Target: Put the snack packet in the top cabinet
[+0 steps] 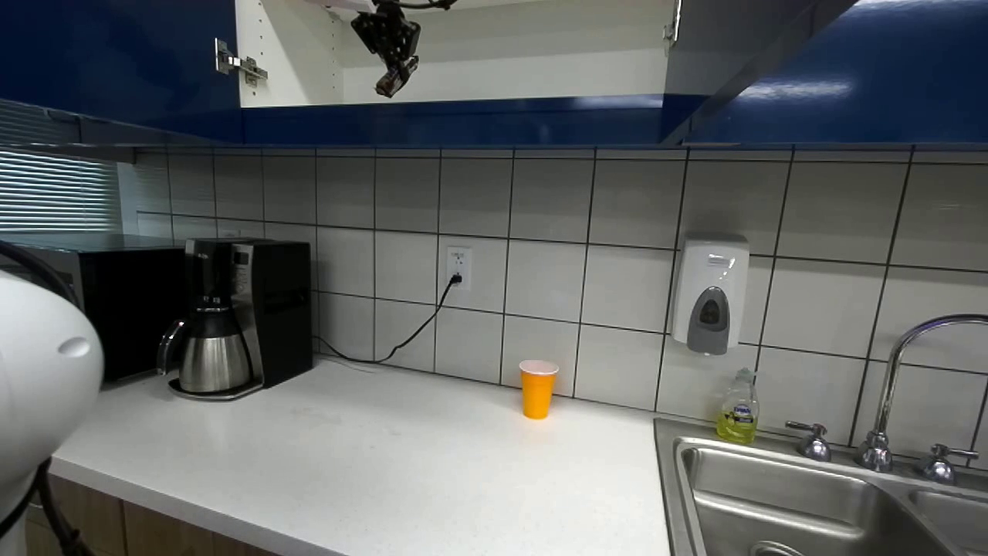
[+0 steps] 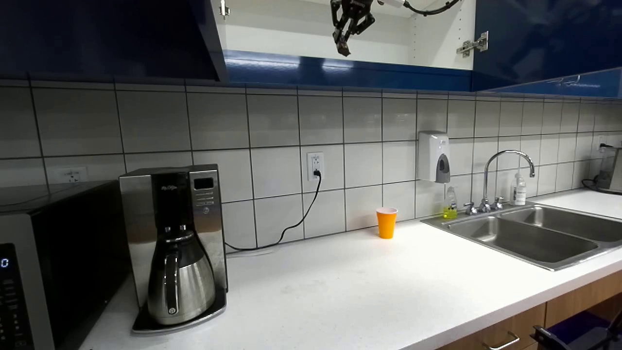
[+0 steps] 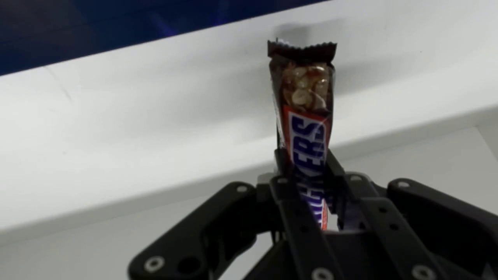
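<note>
"Snack packet: where does it lie from the gripper?"

"Right in its grasp. One end juts out past the fingertips, and the rest runs back between them, long axis slanting across the way the gripper points."

"And which way does that free end aim?"

"Downward from the gripper and at a slant, in both exterior views. Behind it is the white interior of the top cabinet; just below it, as seen from there, the blue front edge."

"Touching anything under it?"

"No. From the wrist, a white surface with shadows on it lies beyond the free end; I take that for the cabinet's floor. That gap is what the next move hangs on, I'd judge: bring the end down, well back from the edge, then let go."

"How is the tool set?"

"Pinching the packet by its two long sides, partway along, so the jaws are parted only by its width. Nothing else shows in the grasp."
</note>
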You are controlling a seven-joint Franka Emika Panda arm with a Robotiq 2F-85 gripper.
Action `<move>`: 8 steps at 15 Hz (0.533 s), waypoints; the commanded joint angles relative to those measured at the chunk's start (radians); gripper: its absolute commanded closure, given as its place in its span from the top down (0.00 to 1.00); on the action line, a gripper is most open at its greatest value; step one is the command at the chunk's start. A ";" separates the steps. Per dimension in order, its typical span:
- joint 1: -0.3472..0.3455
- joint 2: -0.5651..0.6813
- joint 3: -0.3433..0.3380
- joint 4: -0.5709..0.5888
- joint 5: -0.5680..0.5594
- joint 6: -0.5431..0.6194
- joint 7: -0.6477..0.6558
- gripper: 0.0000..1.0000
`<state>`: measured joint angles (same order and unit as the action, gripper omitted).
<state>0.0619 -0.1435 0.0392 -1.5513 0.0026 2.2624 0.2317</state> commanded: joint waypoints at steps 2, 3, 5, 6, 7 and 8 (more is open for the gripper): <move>-0.014 0.082 0.007 0.110 0.005 -0.051 0.023 0.06; -0.013 0.095 0.006 0.122 0.004 -0.053 0.025 0.06; -0.012 0.123 0.005 0.148 0.001 -0.059 0.030 0.06; -0.011 0.139 0.004 0.162 0.001 -0.063 0.032 0.06; -0.010 0.154 0.004 0.178 -0.001 -0.070 0.035 0.06; -0.009 0.166 0.003 0.190 -0.001 -0.074 0.039 0.06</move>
<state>0.0619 -0.0339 0.0374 -1.4510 0.0025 2.2386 0.2408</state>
